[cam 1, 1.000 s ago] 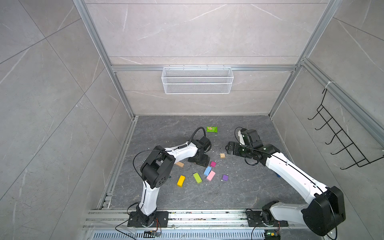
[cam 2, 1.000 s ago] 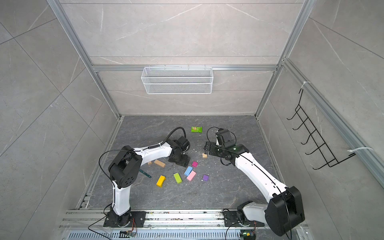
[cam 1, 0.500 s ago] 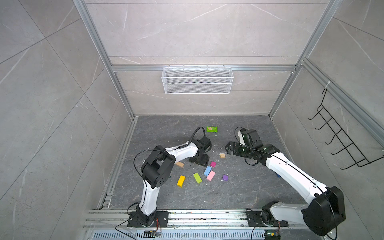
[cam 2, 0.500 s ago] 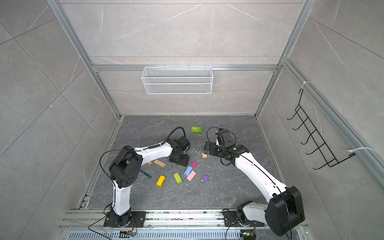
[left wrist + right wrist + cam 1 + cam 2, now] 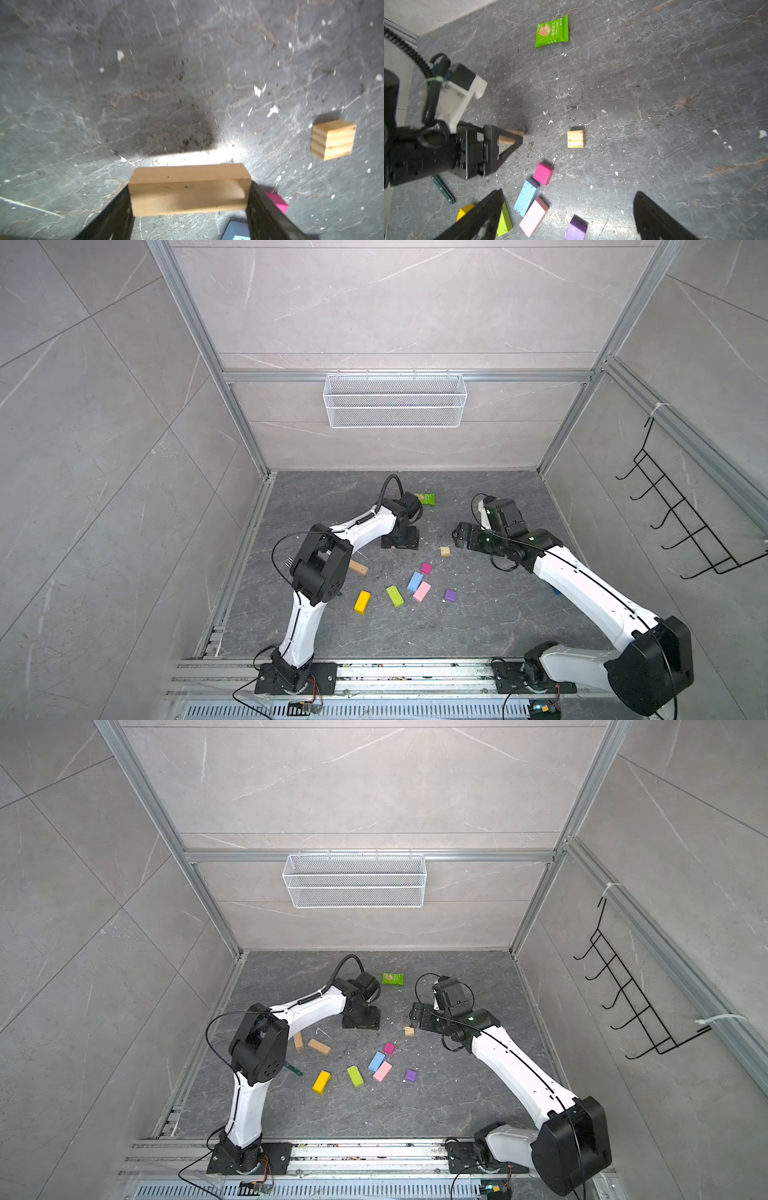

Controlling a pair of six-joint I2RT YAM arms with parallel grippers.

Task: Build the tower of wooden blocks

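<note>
My left gripper (image 5: 189, 195) is shut on a tan bar (image 5: 189, 192), gripped at its two ends and held low over the grey floor; the right wrist view shows the same bar (image 5: 510, 137). A tan cube (image 5: 445, 551) lies between the grippers. My right gripper (image 5: 569, 194) hangs open and empty above the loose wood blocks: magenta (image 5: 543, 173), light blue (image 5: 526, 197), pink (image 5: 534, 217), purple (image 5: 575, 229), lime (image 5: 504, 221), yellow (image 5: 465, 211). Two more tan bars (image 5: 319, 1046) (image 5: 298, 1041) lie by the left arm. No tower is in view.
A green snack packet (image 5: 426, 498) lies behind the left gripper (image 5: 401, 539). A thin teal stick (image 5: 294, 1069) lies near the left arm's elbow. A white wire basket (image 5: 395, 400) hangs on the back wall, and black hooks (image 5: 681, 522) on the right wall.
The left arm has shifted towards the back wall in the top views. The left jaws have drawn in onto the tan bar.
</note>
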